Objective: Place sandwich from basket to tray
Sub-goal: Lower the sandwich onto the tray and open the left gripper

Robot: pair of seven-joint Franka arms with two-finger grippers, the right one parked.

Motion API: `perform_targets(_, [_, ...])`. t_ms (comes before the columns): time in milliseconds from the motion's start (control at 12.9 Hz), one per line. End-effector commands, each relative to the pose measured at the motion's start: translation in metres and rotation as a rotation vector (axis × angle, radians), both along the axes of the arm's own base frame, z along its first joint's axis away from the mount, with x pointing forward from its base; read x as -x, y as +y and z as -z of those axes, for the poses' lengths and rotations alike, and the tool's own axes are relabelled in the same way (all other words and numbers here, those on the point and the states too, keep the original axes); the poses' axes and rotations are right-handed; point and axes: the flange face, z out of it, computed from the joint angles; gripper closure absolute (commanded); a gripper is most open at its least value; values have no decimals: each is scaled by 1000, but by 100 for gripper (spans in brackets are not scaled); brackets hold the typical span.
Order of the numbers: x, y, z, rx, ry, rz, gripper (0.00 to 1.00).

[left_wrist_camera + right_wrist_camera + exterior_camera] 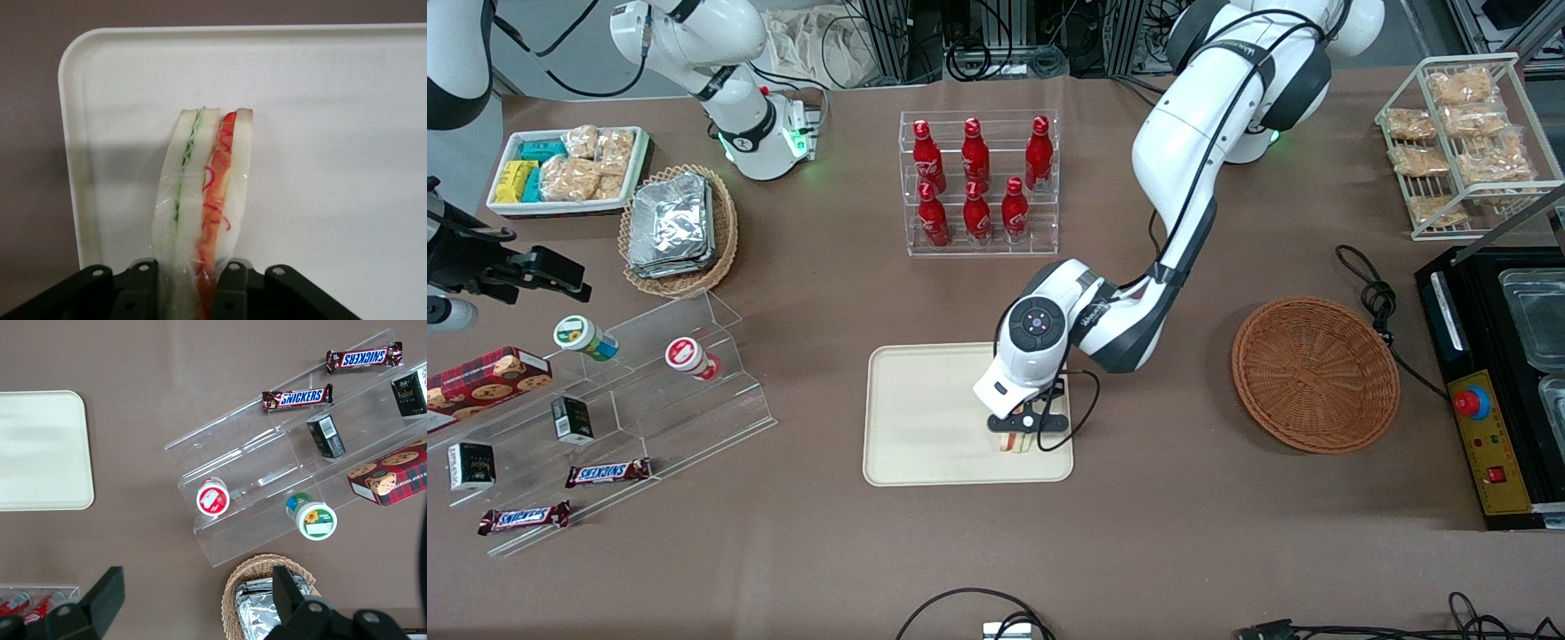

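One wedge: sandwich (203,200), white bread in clear wrap, green filling along one layer and red along the other; held on edge over the tray (925,418), at the tray's corner nearest the front camera on the working arm's side; whether resting on the tray floor or just above it, cannot tell
Tool: gripper (1021,436) low over the same corner of the tray, pointing down; black fingers (230,293) clamped on the sandwich's lower end, one on each bread face
Tray: cream, rectangular, rounded corners, low rim; lying on the brown bench (1192,533) near the middle; nothing else seen on it
Basket: reddish-brown wicker basket (1314,373), round and shallow; on the bench toward the working arm's end, well apart from the tray; nothing seen inside
Bottles: red bottles (974,182) in a clear rack, farther from the front camera than the tray
Foil: silver packets (670,224) in a tan wicker basket toward the parked arm's end
Shelf: clear stepped stand (649,391) toward the parked arm's end, carrying two small tubs and small boxes; two Snickers bars (607,473) on its lowest steps
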Motion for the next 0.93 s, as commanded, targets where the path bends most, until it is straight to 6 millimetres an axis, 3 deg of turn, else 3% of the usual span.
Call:
perform_targets(0, [-3,-7,-2,4,-18,-13,48])
perform_targets(77, [-3,-7,-3,6,-18,-37,11])
perform_targets(155, [-5,-8,-5,16,-23,-87,1])
perform_targets(465, [-13,-7,-32,54,-61,-221,1])
perform_targets(619, [-17,3,-64,41,-63,-233,0])
perform_targets(852, [-27,43,-120,-67,-41,-290,0])
